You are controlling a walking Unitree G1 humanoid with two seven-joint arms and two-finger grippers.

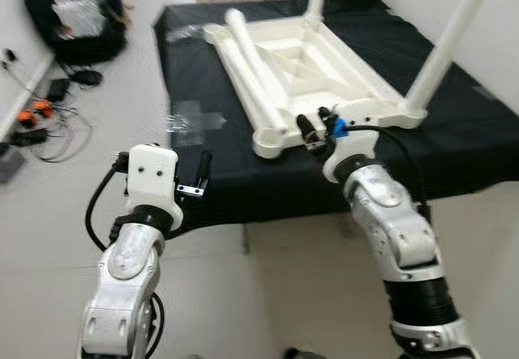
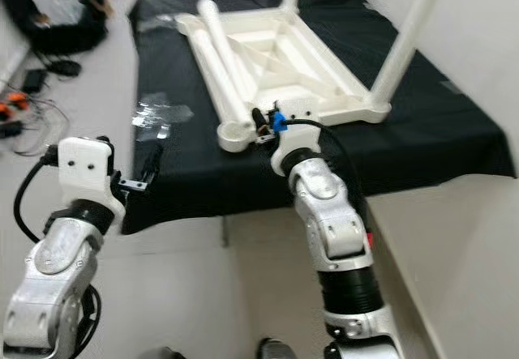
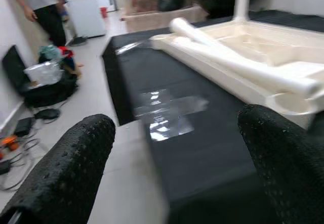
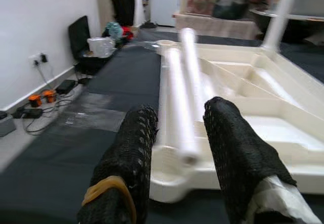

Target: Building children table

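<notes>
The tabletop (image 1: 308,59) is showing smooth cream plastic with a soft sheen, the legs (image 1: 255,67) too. It's lying on matt black cloth (image 1: 454,132). Clear film (image 3: 167,113) is glinting glossy there. My fingers (image 4: 134,153) are looking like rough, knobbly black rubber, my arms (image 1: 397,229) like brushed silver metal.

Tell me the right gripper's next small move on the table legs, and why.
Probably ease the right gripper forward and close on the nearer loose leg: its open fingers already line up with that leg's end, lying on the upturned tabletop.
</notes>
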